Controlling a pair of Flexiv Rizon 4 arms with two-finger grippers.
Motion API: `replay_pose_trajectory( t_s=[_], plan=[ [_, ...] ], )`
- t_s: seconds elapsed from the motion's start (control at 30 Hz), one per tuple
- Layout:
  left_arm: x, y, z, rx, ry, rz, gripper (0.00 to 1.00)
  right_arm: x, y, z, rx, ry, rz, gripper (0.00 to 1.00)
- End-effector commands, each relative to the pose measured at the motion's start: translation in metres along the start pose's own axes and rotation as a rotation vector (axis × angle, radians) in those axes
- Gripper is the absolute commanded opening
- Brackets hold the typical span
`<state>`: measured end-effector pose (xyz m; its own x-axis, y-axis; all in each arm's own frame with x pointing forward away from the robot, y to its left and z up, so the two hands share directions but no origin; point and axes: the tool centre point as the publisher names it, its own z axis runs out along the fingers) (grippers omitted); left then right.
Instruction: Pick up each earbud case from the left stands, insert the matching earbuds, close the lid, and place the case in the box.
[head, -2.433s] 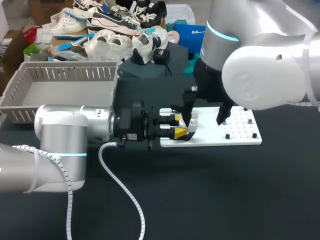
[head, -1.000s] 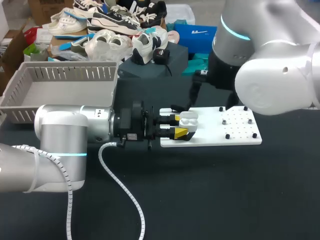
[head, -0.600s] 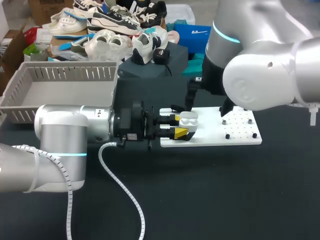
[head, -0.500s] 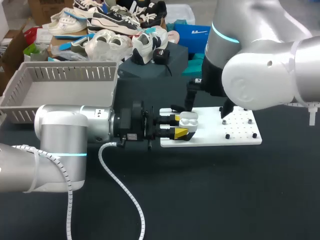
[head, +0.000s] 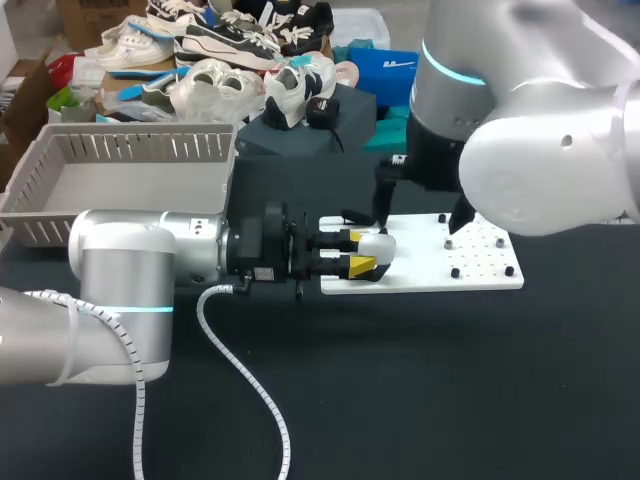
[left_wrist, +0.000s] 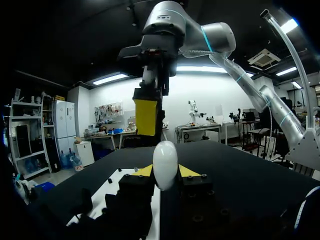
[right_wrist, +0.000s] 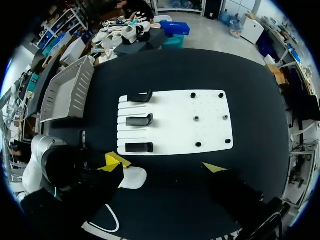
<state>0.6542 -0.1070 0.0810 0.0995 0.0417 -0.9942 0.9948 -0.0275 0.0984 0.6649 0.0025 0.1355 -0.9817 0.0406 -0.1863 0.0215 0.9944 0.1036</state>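
The left claw is clamped on a white earbud case, one yellow tip on each side of it, at the end of the white peg board nearest the left arm. In the left wrist view the earbud case stands on end between the fingers of the left claw, with its lid closed.

The right claw hangs above the peg board, its fingers spread wide, holding nothing. One of its yellow tips shows in the left wrist view just above and behind the case. From the right wrist view the right claw looks straight down, and the case lies just off the peg board's long edge, beside one of the claw's fingers.

Three black stands sit in a row along the end of the peg board. A grey slatted basket rests on the black surface, beyond that same end of the board.
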Motion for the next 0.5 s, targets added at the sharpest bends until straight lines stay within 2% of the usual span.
replay_pose_trajectory(
  t_s=[0.03,0.27,0.5],
  plan=[
    [0.000,-0.001,0.000,-0.005,-0.001,0.002,0.00,0.017,-0.008,-0.022,-0.022,-0.121,-0.006,1.00],
    [-0.003,0.001,-0.006,-0.025,0.016,-0.008,0.00,0.037,-0.002,-0.048,-0.078,-0.129,-0.209,1.00],
    [-0.021,0.012,-0.034,-0.080,0.032,-0.025,0.00,0.049,-0.009,-0.053,-0.104,-0.167,-0.257,1.00]
  ],
)
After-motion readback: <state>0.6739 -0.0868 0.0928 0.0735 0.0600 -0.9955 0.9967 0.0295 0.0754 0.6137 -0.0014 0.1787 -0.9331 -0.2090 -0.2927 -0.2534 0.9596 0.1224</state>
